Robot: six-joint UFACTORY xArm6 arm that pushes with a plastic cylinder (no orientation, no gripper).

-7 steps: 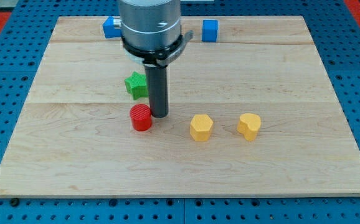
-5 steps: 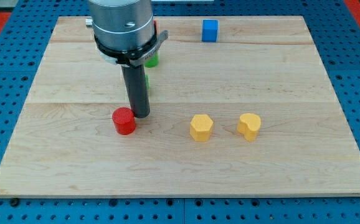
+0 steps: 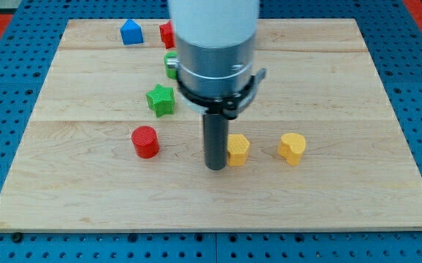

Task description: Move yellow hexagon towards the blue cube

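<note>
So there are no fingers on this rig, nothing opens or grips, just a rod, and my tip sits right up against the view's left side of the yellow hexagon, looks like touching. The hexagon sits low and mid-right on the wooden surface, with a yellow heart near on its right. The arm body hides the blue cube completely, and cuts off a red block and a green block. The red cylinder, green star and a blue house-shaped block are in plain sight.
</note>
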